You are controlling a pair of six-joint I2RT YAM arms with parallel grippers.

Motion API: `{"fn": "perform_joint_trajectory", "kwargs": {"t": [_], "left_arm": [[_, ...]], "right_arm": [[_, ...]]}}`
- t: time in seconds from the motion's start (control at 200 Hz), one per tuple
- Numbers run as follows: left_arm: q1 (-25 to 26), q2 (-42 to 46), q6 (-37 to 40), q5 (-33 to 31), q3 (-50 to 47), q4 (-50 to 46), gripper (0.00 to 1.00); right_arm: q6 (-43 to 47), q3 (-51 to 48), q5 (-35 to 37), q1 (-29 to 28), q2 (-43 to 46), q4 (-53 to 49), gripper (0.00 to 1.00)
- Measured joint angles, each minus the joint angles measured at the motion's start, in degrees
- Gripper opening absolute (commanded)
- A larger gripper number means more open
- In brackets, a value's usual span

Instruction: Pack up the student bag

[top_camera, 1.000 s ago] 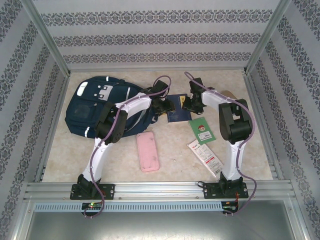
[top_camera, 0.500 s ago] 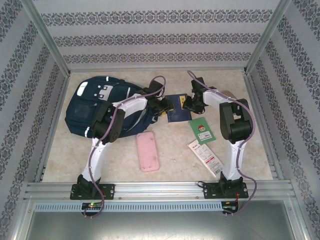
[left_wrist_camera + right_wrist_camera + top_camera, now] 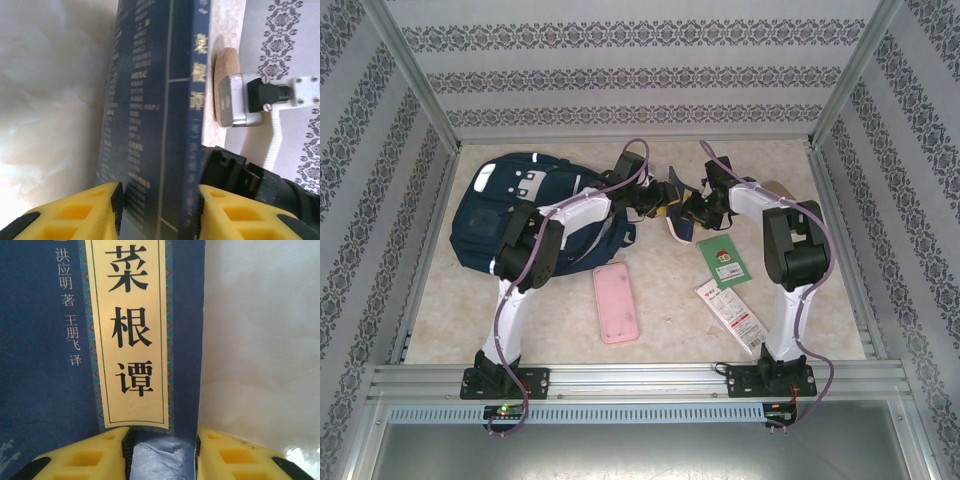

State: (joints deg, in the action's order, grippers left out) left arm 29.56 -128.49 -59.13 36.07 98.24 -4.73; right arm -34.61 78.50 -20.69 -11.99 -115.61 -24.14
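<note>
- Where the top camera looks down, a pale marbled table (image 3: pixel 450 300) sits inside walls (image 3: pixel 620 80) papered in grey ornamental stripes, with a metal frame (image 3: pixel 640 375) along the near edge.
- On it I count one student bag (image 3: pixel 485 225) at the far left, lying flat, one pink case (image 3: pixel 616 303), one green packet (image 3: pixel 724 261) and one white-and-red packet (image 3: pixel 730 313).
- One navy book (image 3: pixel 682 225) is tilted just right of the bag, with the left gripper (image 3: pixel 663 200) and right gripper (image 3: pixel 697 210) meeting on it from opposite sides.
- From the left wrist, the left gripper (image 3: pixel 157 215) has its yellow fingers (image 3: pixel 107 212) narrowed on the book (image 3: pixel 150 100). One wooden disc (image 3: pixel 225 75) lies beyond, by the wall.
- From the right wrist, the right gripper (image 3: pixel 162 455) pinches a creased corner of the book (image 3: pixel 50 365), over marbled table (image 3: pixel 260 340).
</note>
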Motion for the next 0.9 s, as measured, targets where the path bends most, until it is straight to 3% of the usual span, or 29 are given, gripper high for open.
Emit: {"fn": "perform_joint_trajectory", "kwargs": {"t": [0.2,0.465,0.545,0.614,0.694,0.899], "left_arm": [[0.0,-3.5,4.6,-0.1,4.8,-7.8,0.39],[0.1,-4.7,8.6,0.1,5.6,-13.7,0.0],[0.1,-4.7,8.8,0.8,5.9,-13.7,0.0],[0.0,-4.4,8.9,1.9,5.9,-13.6,0.0],[-0.3,-3.4,8.8,3.8,5.2,-12.2,0.0],[-1.5,1.2,7.8,9.7,3.5,-7.0,0.0]], "right_arm": [[0.0,-0.4,-0.9,0.2,0.6,0.4,0.37],[-0.3,-0.7,-1.7,0.2,0.7,0.9,0.42],[-0.7,-1.4,-2.0,0.5,1.4,1.4,0.51],[-1.7,-2.9,-3.0,1.1,3.3,2.4,0.52],[-3.5,-5.6,-5.0,2.2,6.1,4.7,0.62],[-9.2,-11.1,-12.3,6.3,12.5,14.3,0.66]]}}
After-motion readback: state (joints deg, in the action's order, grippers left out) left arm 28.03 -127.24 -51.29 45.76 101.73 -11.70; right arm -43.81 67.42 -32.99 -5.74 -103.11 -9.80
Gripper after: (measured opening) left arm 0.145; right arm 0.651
